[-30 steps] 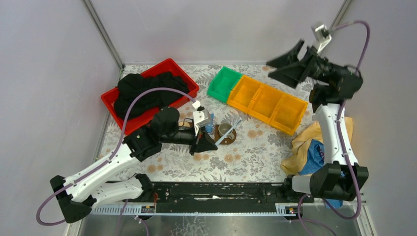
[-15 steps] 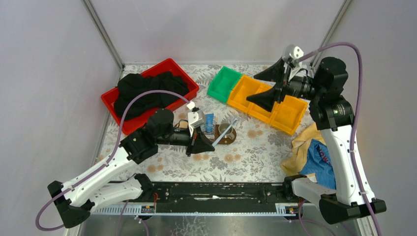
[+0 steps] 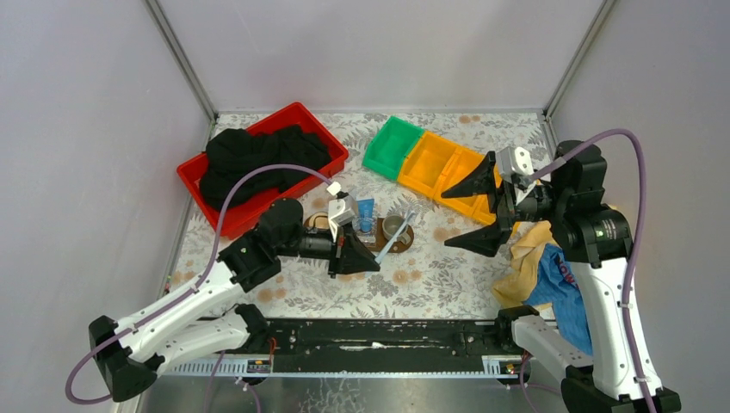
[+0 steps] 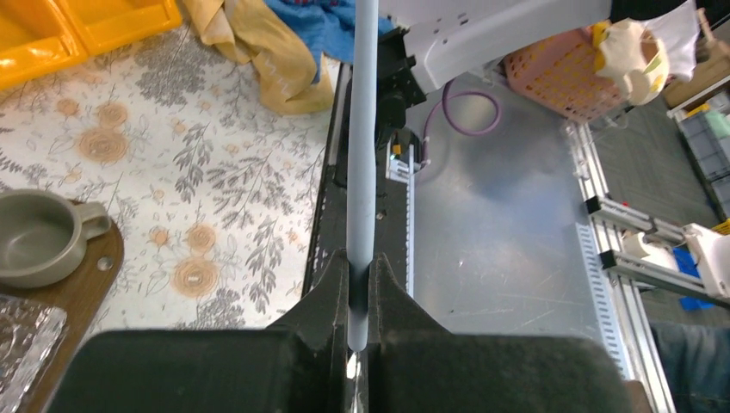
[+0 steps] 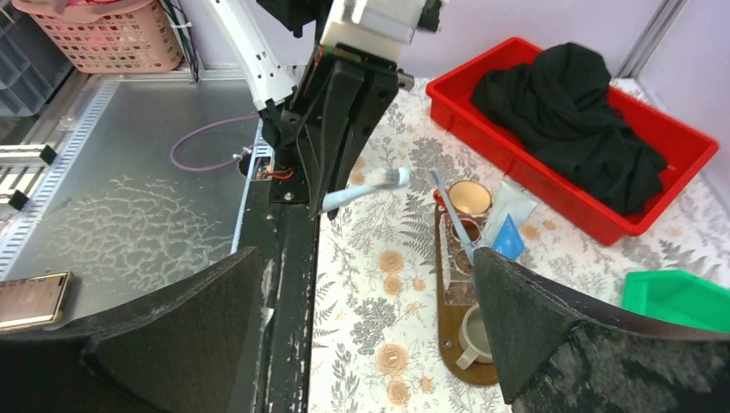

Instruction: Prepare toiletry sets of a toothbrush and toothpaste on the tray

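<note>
My left gripper (image 4: pixel 360 288) is shut on the end of a pale toothbrush (image 4: pixel 362 129), which sticks straight out ahead of its fingers. The right wrist view shows that toothbrush (image 5: pixel 370 188) held well above the table, to the left of the dark wooden tray (image 5: pixel 454 348). A second toothbrush (image 3: pixel 398 231) leans over the tray beside a blue toothpaste tube (image 3: pixel 366 211). My right gripper (image 3: pixel 448 220) hangs wide open to the right of the tray, holding nothing.
On the tray stand a grey mug (image 4: pixel 39 249), a copper cup (image 5: pixel 469 198) and a clear holder (image 4: pixel 21 335). A red crate of black cloth (image 3: pixel 258 163) sits back left. Green (image 3: pixel 392 146) and yellow bins (image 3: pixel 469 176) sit behind. Crumpled cloths (image 3: pixel 542 258) lie at the right.
The right arm has swung down from high at the back right to a spot right of the tray, still open. The left gripper barely moved with the toothbrush.
</note>
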Robot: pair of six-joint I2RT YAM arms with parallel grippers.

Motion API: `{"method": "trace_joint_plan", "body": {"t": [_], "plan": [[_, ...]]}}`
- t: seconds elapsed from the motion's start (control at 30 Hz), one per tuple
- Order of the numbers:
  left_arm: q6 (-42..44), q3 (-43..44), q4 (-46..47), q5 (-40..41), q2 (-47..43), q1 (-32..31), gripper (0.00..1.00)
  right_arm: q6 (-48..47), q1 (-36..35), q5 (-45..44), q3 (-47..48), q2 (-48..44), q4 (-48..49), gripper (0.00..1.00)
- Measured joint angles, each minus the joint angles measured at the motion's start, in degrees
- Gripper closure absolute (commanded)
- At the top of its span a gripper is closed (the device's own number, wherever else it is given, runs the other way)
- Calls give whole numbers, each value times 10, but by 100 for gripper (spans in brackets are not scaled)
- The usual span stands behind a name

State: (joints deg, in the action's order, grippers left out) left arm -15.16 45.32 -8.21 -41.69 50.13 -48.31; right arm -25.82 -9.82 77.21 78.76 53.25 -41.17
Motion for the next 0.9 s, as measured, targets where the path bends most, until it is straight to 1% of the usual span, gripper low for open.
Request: {"method": "trace_joint_plan", "body": {"t": [0.2,0.4,0.63,0.9], "plan": [[-37,0,48,-11,28,0,100,-12,1,6,-45,13,-4,4],[-34,27,44,-12,76,-3,100,-9,-6,1,-82,21,-3,9],[-8,80,24,-22,128,-8,100,-10,-33,-1,-85,22,-1,25],[4,91,5,-38,148,-8,100,-9,-48,-7,-86,31,-1,35]]}}
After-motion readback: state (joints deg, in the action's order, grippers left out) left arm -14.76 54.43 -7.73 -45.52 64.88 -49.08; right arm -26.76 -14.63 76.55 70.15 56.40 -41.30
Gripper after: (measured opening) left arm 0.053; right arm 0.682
